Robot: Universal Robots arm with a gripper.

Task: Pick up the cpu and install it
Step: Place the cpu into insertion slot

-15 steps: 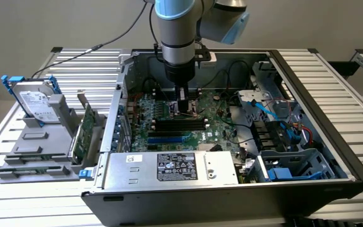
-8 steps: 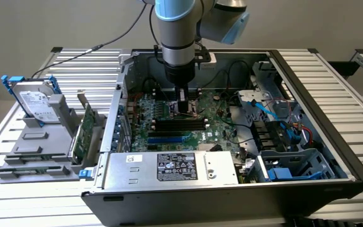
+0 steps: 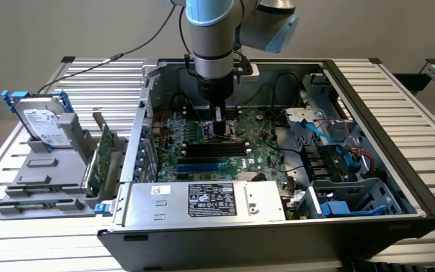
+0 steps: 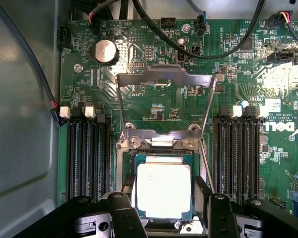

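Silver metal, dull on top, marks the cpu (image 4: 164,191), which is seen lying flat within the black frame of the socket (image 4: 161,155) on the green motherboard (image 4: 154,106), between two banks of memory slots (image 4: 87,153). It is found directly under the wrist and squarely between the fingers (image 4: 126,196) of the gripper (image 4: 165,184), so no sideways offset is to be seen. One finger is set against each of two opposite edges, and the gripper is judged to be clamped on the cpu at a wide setting. The cpu is nearly square, with no marked long axis, and its edges are lined up with the socket and the slots. The hinged load plate (image 4: 164,78) is stood up clear of the socket. In the exterior view the arm (image 3: 213,39) is held vertical, reaching straight down into the open computer case (image 3: 387,122), over the motherboard in the exterior view's left half of the case.
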